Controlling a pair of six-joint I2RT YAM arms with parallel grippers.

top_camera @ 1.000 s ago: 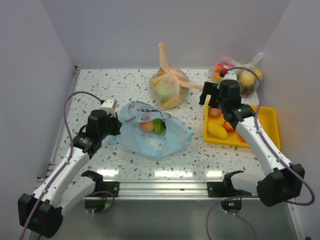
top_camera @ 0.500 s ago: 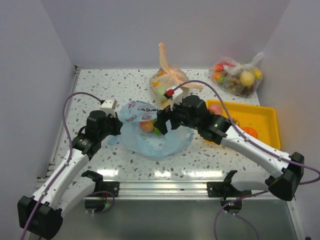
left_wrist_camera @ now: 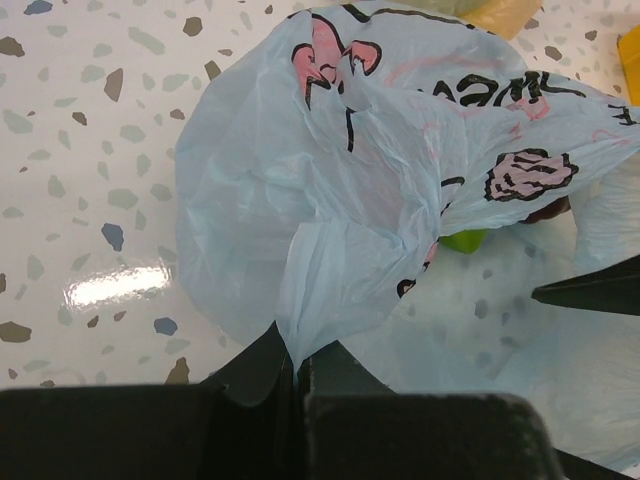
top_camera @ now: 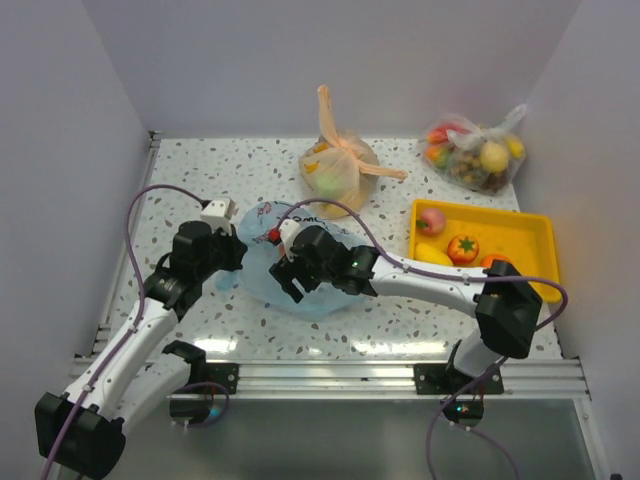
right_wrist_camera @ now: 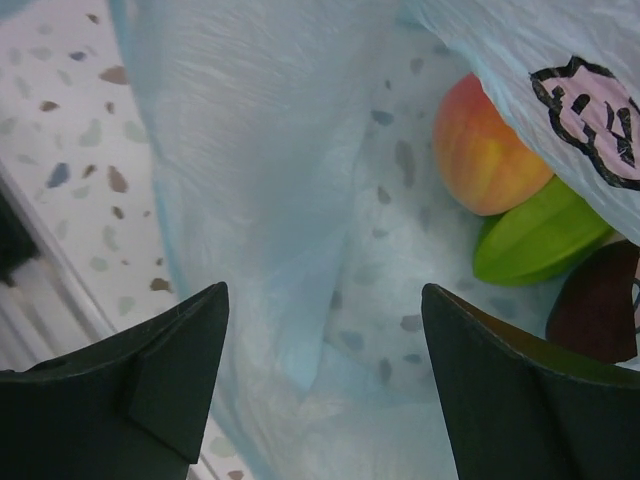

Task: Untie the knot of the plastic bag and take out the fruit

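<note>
Overhead, the left hand (top_camera: 236,252) was clenched on the near edge of the light blue plastic bag (top_camera: 258,225), which lay slack on the speckled surface (top_camera: 200,180). The right hand (top_camera: 287,280) hung over the bag's open mouth, fingers spread, grasping nothing. Well off to its right, a yellow tray (top_camera: 520,222) held several pieces of fruit (top_camera: 463,247).

From the left wrist, that hand pinched a fold of the bag's thin film. No knot showed, so the untying looked done.

From the right wrist, the spread fingers framed the bag's inside. A peach (right_wrist_camera: 490,145), a green piece (right_wrist_camera: 540,240) and a dark red piece (right_wrist_camera: 600,305) lay just beyond the fingertips, untouched. These, at least, were left to take out.
</note>
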